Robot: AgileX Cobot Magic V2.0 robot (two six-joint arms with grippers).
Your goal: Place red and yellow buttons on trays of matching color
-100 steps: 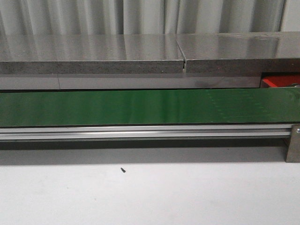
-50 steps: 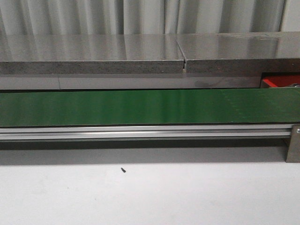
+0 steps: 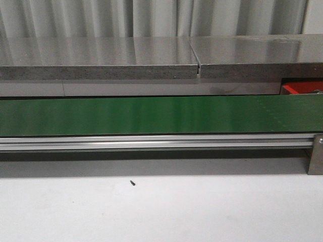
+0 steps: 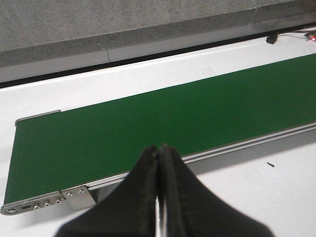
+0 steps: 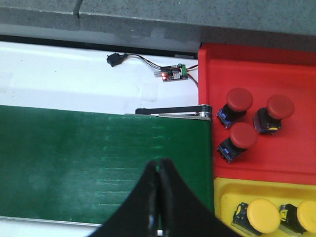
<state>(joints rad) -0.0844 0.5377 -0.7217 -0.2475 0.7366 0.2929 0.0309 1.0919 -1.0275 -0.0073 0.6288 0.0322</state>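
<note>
Nearest lies the bare white bench, with one tiny dark speck on it just short of the conveyor. Along the conveyor's near side runs a silver aluminium rail, ending in a metal bracket at the bench's right edge. Above the rail the long green belt stretches across, nothing riding on it.

The left gripper hangs over the belt's near edge close to its left end, its dark fingers pressed together on nothing. The right gripper hovers over the belt's right end, fingers likewise together and holding nothing.

Just past that end sit the red tray, with three red buttons in it, and the yellow tray touching its near side, with two yellow buttons.

Behind the belt a small circuit board with wires lies on the white surface. Farther back stands a grey stone ledge, then pale curtains.
</note>
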